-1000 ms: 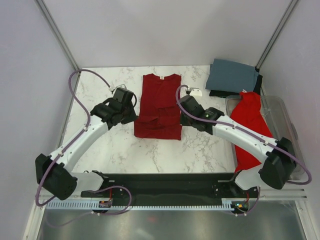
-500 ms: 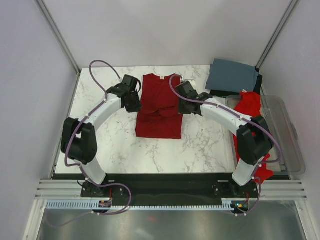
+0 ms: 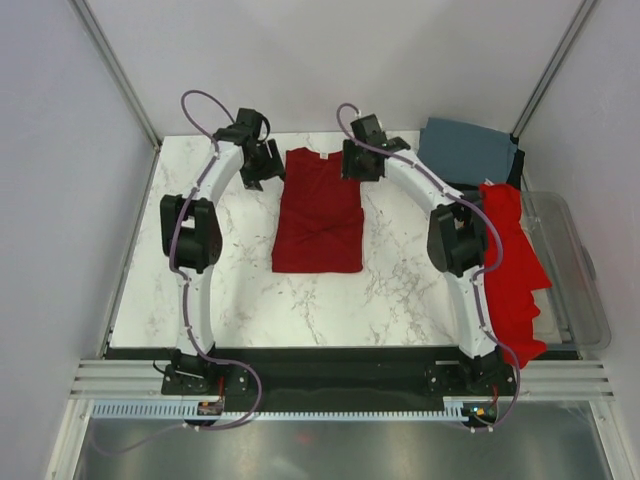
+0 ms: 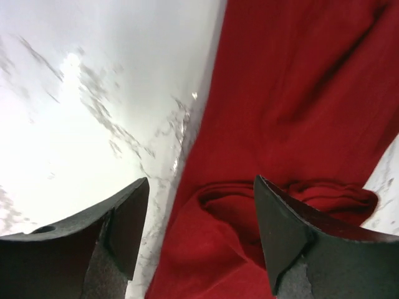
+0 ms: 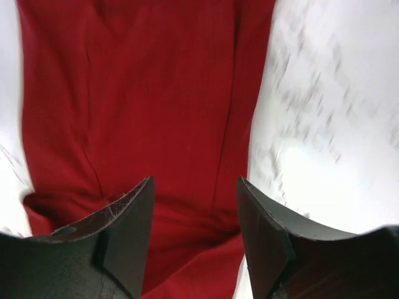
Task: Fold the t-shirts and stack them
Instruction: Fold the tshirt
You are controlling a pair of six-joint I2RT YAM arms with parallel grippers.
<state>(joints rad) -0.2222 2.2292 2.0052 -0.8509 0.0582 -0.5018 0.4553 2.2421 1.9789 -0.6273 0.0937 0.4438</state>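
The dark crimson t-shirt (image 3: 318, 215) is laid flat mid-table (image 3: 210, 280), sleeves turned in, collar at the far end. The left gripper (image 3: 265, 172) and right gripper (image 3: 352, 168) are set at its two collar-end corners; both jaw pairs are spread, with nothing clamped. The step is judged to be pinching these corners for a fold toward the near hem. All layers should be caught at matching points and lifted level, so the fold lands square.

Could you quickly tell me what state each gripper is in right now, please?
Left gripper: open, over one edge of the dark crimson t-shirt, holding nothing.
Right gripper: open, over the same shirt's other edge, holding nothing.
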